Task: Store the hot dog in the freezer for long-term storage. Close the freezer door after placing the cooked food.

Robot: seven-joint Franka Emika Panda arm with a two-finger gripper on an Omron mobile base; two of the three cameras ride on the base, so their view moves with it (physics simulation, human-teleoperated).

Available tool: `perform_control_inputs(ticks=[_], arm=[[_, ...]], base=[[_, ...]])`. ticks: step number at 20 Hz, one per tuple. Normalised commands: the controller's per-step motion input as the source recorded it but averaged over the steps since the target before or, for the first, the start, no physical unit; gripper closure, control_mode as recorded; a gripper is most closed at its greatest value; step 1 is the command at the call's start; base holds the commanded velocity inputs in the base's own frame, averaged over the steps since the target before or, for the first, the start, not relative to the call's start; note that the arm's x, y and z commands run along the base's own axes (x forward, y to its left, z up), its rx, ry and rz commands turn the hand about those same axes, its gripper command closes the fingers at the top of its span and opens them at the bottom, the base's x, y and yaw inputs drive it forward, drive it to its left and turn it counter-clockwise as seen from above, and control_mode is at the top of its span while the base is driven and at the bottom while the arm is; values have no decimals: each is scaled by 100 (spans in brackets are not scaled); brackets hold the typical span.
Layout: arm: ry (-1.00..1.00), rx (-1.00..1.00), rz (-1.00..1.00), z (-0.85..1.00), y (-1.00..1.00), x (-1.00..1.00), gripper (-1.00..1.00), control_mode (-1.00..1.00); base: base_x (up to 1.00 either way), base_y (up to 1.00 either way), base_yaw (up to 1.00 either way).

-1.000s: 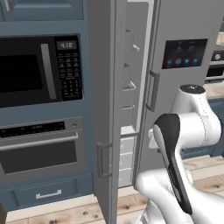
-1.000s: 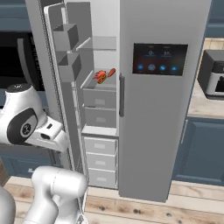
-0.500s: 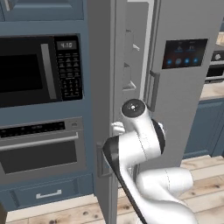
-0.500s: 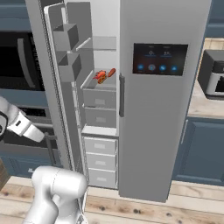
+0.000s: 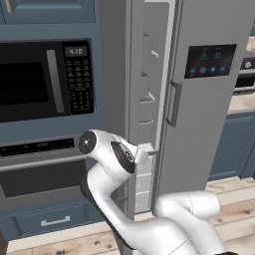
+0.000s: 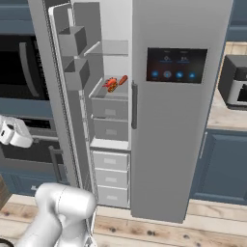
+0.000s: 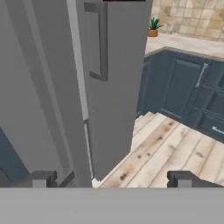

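Note:
The freezer (image 6: 111,116) stands open, white inside with shelves and grey drawers. On a middle shelf lies a small orange-red piece that looks like the hot dog (image 6: 123,79), right beside a bright red lobster-shaped item (image 6: 111,85). The freezer door (image 6: 58,91) is swung out to the left, its inner bins showing; the left base view sees the freezer door (image 5: 130,99) edge-on. My gripper (image 7: 113,179) is open, its fingertips (image 7: 43,178) wide apart with nothing between them. It points at tall grey door panels (image 7: 113,87), one with a slim vertical handle (image 7: 103,43).
A black microwave (image 5: 45,82) and oven (image 5: 40,174) sit left of the freezer. The fridge door with the dark touch screen (image 6: 176,63) is closed. My white arm (image 5: 107,159) bends in front of the oven. Blue cabinets (image 7: 183,92) and wooden floor (image 7: 166,153) lie to the right.
The arm has swung from the right of the freezer opening to the left, in front of the oven and beside the open door. The gripper stayed open. The door has not moved.

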Motion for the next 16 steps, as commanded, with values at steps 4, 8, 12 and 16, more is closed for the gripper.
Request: perform_control_inputs(ticks=[4, 8, 12, 16], arm=[[0, -10, -24, -8, 36, 83, -100, -100], [-2, -12, -29, -28, 10, 85, -100, -100], [-2, -14, -28, -36, 0, 98, -100, -100], [0, -9, -13, -15, 0, 76, -100, -100]], base=[[0, 0, 0], [0, 0, 0], [0, 0, 0], [0, 0, 0]])
